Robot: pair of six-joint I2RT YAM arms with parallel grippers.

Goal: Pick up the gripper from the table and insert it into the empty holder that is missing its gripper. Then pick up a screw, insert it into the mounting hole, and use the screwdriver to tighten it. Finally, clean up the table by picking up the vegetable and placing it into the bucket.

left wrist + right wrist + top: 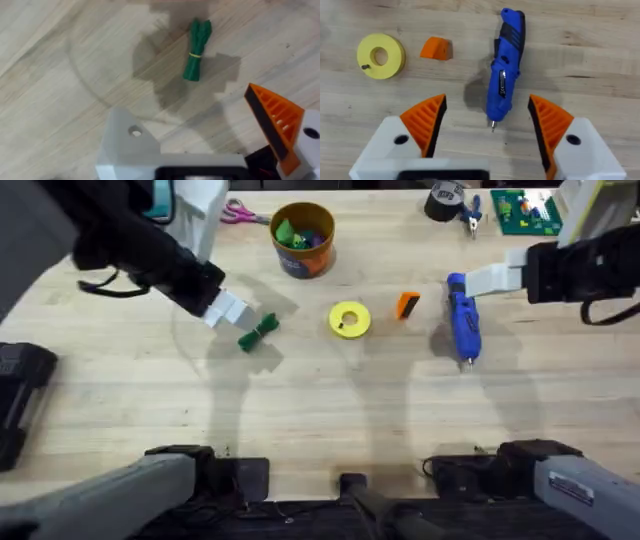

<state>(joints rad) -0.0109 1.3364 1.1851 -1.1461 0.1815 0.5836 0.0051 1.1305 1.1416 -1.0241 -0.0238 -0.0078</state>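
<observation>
The loose orange gripper (407,304) (435,48) lies on the table between a yellow disc (349,319) (380,56) and the blue screwdriver (462,318) (506,65). A small dark screw (365,66) rests on the disc. My right gripper (490,278) (487,125) hovers open over the screwdriver, both orange pads in place. My left gripper (228,310) (200,125) is open and carries nothing. One of its fingers is the bare white holder (131,142); the other has an orange wedge (274,122). The green vegetable (258,332) (197,42) lies just beyond it. The bucket (302,238) stands at the back.
Green and blue toys sit inside the bucket. Pink scissors (238,213) lie to its left. A tape roll (444,200), small pliers (471,213) and a green board (525,208) crowd the back right. A black object (20,395) sits at the left edge.
</observation>
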